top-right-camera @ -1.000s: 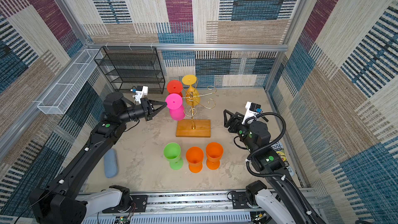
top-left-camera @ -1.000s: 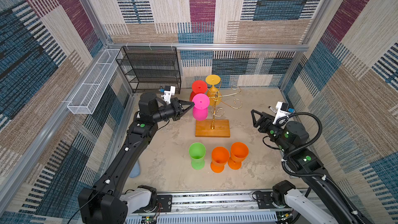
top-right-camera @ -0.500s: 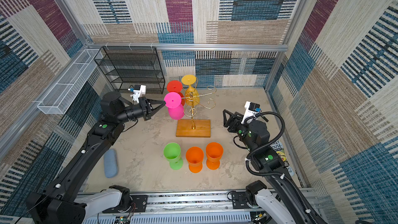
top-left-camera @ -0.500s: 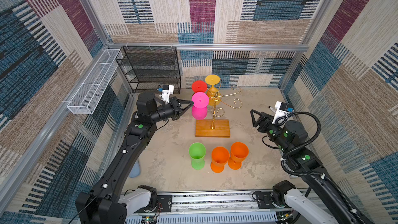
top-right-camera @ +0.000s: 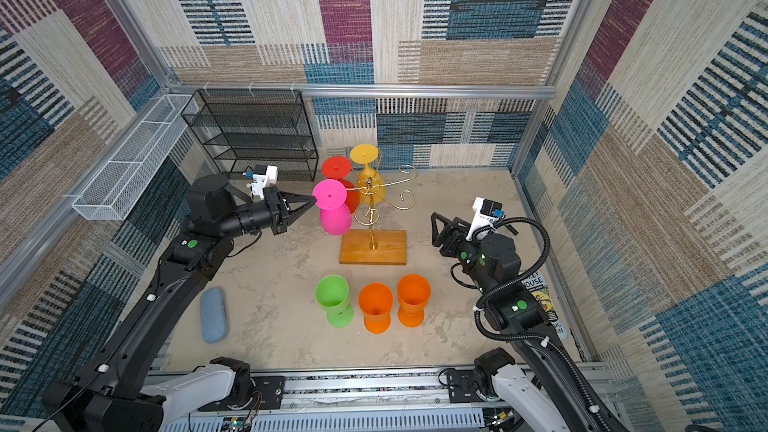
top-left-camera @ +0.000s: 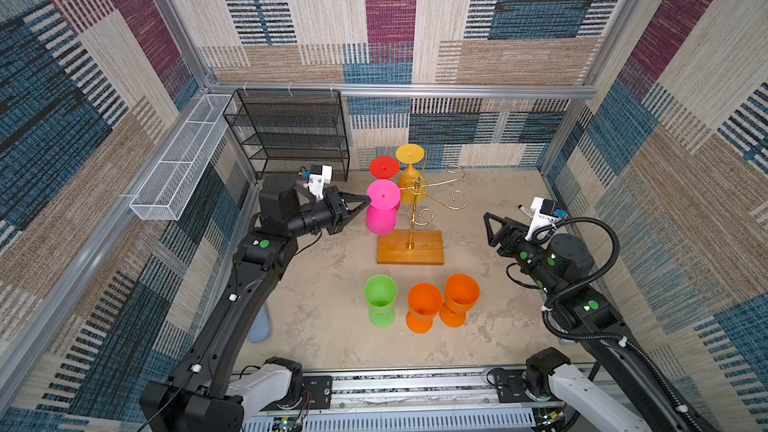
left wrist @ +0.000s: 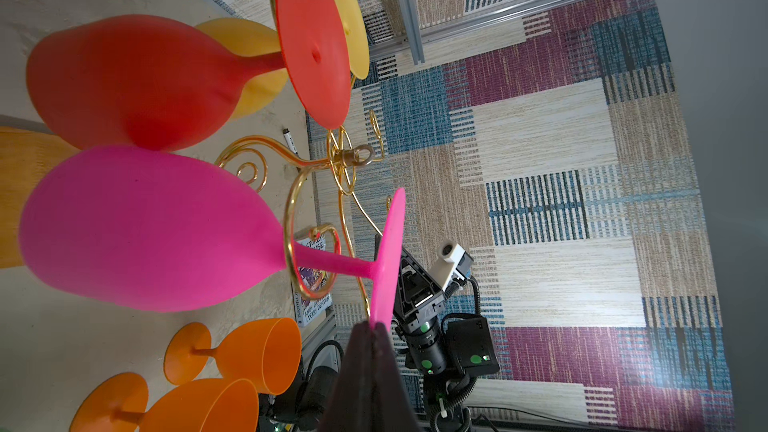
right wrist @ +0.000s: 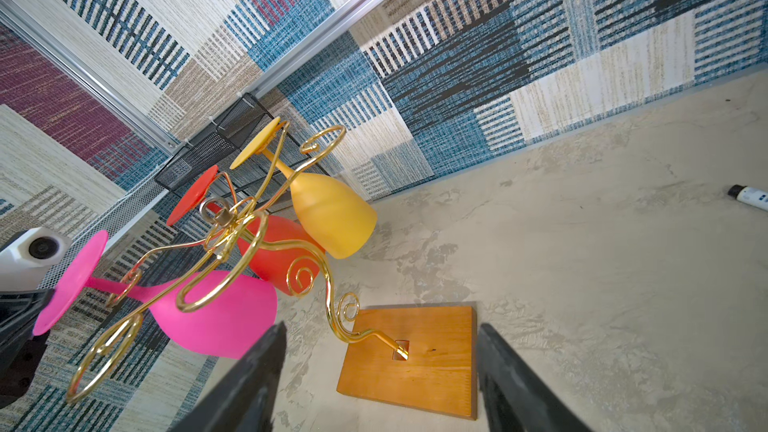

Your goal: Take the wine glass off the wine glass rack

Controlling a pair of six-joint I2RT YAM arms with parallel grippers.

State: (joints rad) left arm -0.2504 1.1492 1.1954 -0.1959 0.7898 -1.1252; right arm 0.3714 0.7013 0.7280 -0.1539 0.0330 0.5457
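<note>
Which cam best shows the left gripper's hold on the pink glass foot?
Left wrist: the left gripper is shut on the foot rim of the pink glass, seen close. Both top views show only the tip meeting the foot from the side. Right wrist shows the foot, but the gripper is mostly cropped.

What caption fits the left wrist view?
Left gripper closed on the foot of the pink wine glass, stem hooked in the wine glass rack, beside the red glass and yellow glass.

wine glass: pink, inverted, hanging | wine glass rack: gold wire, upright, wood base
</note>
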